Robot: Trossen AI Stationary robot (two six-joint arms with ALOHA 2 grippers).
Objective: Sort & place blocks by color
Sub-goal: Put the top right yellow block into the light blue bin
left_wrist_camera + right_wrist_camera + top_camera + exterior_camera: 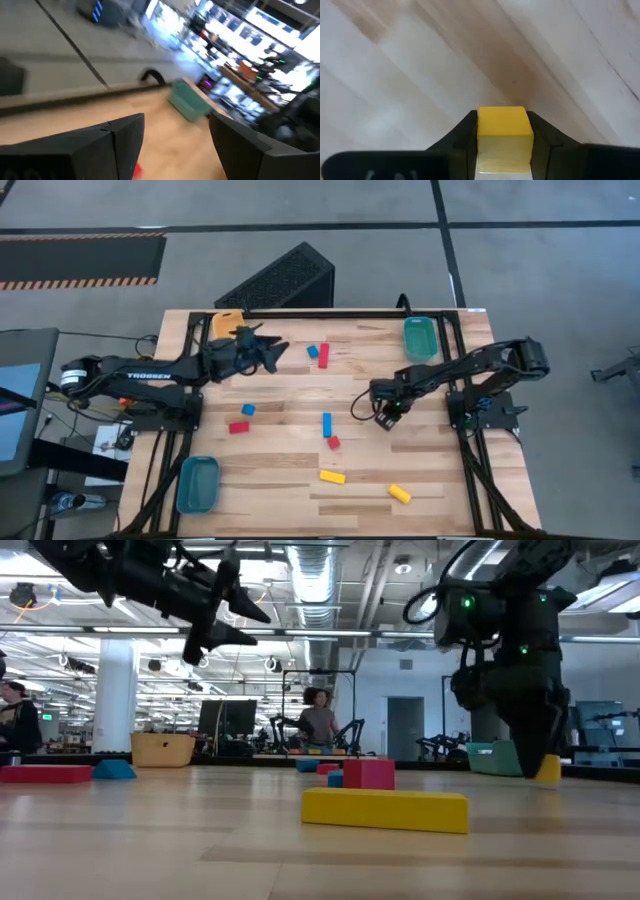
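Wooden table [290,470] from above: left gripper [275,352] raised near the orange bin [225,321], fingers parted, nothing between them. Right gripper [390,418] low over mid-table right, below the green bin [419,338]. Loose blocks: red bar [323,356], blue cube [312,351], blue bar [326,424], red cube [333,442], yellow bar [332,476], second yellow bar [399,493]. Blue bin [197,484] at near-left corner.

Low view: yellow bar in front of red cube [368,774]; yellow cube [547,770] at the right gripper's tips.

Right wrist view: fingers [462,135] pressed on both sides of the yellow cube, smooth solid yellow, square-edged, just above the wood.
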